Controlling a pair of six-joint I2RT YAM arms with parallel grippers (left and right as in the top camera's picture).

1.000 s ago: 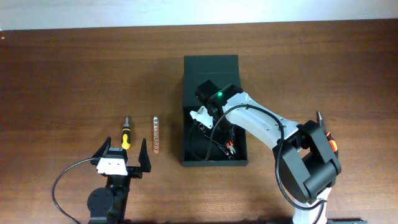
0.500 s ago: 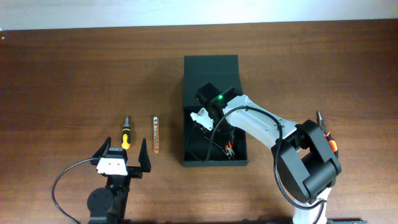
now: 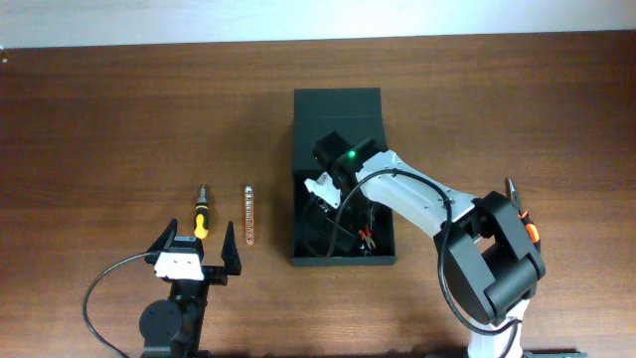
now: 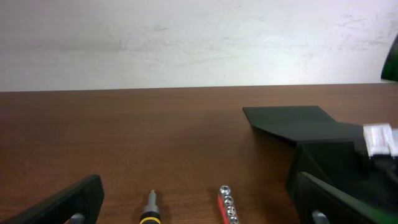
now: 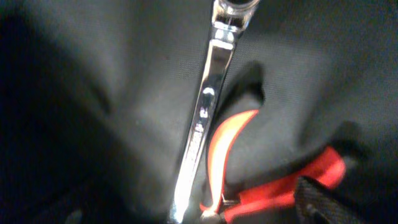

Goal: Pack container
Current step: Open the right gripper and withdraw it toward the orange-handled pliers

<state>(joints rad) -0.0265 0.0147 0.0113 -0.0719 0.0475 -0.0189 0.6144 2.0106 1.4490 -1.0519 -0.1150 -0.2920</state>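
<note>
Inside container (image 3: 338, 109): right end effector (image 3: 330, 207) gapes empty over wrench (image 5: 202, 118) | left end effector (image 3: 195, 254), well left of container: wide, empty | risk: rising fingers could snag wrench or pliers (image 5: 292, 186)

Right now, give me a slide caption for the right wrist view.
Chrome wrench and red-handled pliers lying inside the black container.

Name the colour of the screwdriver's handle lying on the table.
Yellow and black; the screwdriver shows best in the overhead view.
</note>
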